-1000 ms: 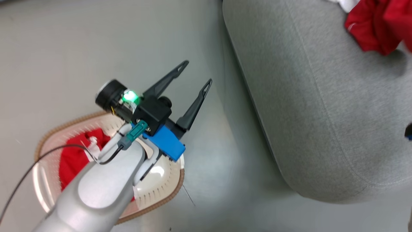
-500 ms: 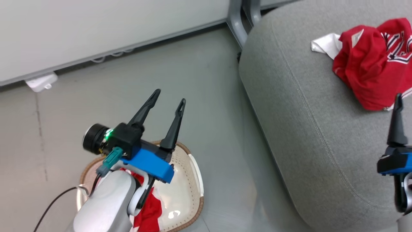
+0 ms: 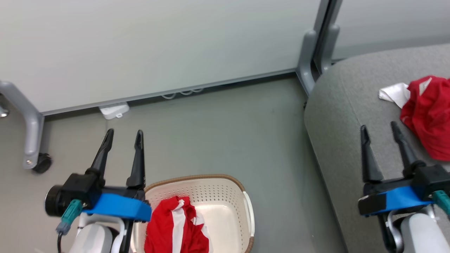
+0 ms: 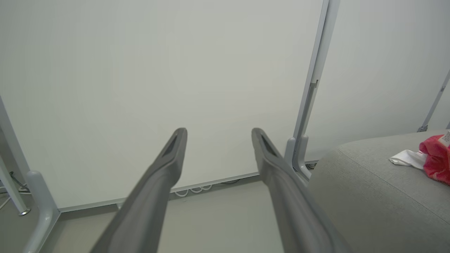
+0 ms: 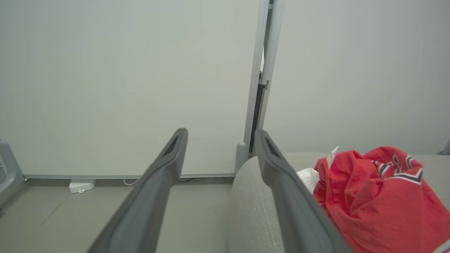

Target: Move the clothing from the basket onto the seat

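Garment (image 3: 168,228) in the basket (image 3: 214,191) — beside the spread left jaws.

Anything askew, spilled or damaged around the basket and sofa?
Nothing stands out. The cream perforated plastic basket stands upright on the grey floor, one red white-striped garment crumpled inside. A second red garment lies bunched on the grey fabric seat.

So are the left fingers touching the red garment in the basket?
Apart. Head view: left gripper fingers point over the floor, open and empty, clear of the red garment in the basket.
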Controlling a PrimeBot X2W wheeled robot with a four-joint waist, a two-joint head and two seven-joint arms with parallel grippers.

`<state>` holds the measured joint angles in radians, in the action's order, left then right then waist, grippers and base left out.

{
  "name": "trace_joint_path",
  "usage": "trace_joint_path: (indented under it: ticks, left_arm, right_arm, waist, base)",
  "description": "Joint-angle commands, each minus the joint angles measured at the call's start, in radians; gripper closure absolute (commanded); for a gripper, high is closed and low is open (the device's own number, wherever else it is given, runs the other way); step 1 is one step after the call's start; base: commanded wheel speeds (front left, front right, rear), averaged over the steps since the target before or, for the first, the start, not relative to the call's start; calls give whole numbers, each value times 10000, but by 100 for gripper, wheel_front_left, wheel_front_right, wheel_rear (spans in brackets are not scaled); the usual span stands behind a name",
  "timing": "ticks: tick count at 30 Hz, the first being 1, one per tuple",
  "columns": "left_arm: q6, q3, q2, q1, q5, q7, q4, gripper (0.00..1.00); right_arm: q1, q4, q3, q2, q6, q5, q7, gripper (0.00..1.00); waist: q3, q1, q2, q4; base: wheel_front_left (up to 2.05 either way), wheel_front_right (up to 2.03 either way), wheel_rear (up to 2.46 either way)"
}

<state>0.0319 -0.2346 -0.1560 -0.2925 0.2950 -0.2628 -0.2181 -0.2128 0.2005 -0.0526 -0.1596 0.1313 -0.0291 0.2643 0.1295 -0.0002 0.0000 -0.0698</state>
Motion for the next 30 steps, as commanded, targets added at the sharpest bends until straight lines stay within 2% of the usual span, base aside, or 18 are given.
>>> trace_joint_path:
  ticks: [1, 7, 13, 21, 30]
  left_arm:
    - [-53, 230, 18, 276, -130, -29, 69, 0]
    - [-376, 1170, 295, 1233, -556, -27, 181, 0]
    - [-817, 1712, 560, 1933, -912, -29, 204, 0]
    - [-1187, 1916, 828, 2384, -1329, -29, 29, 0]
    - [-1409, 2088, 936, 2480, -1541, -29, -238, 0]
  right_arm:
    - [241, -21, 170, 92, -10, -98, 1, 0]
    - [654, 80, 806, 351, -10, -315, 1, 0]
    - [1146, 185, 1069, 518, -10, -646, -1, 0]
    - [1639, 419, 871, 678, -10, -849, -1, 0]
    - [1814, 626, 675, 797, -10, -852, 1, 0]
  waist:
    - [-413, 2, 0, 414]
    - [-884, 2, 0, 875]
    - [-1195, 2, 0, 1232]
    - [-1355, 2, 0, 1422]
    - [-1392, 2, 0, 1299]
  base:
    - [0, 0, 0]
    - [0, 0, 0]
    - [0, 0, 0]
    - [0, 0, 0]
    - [0, 0, 0]
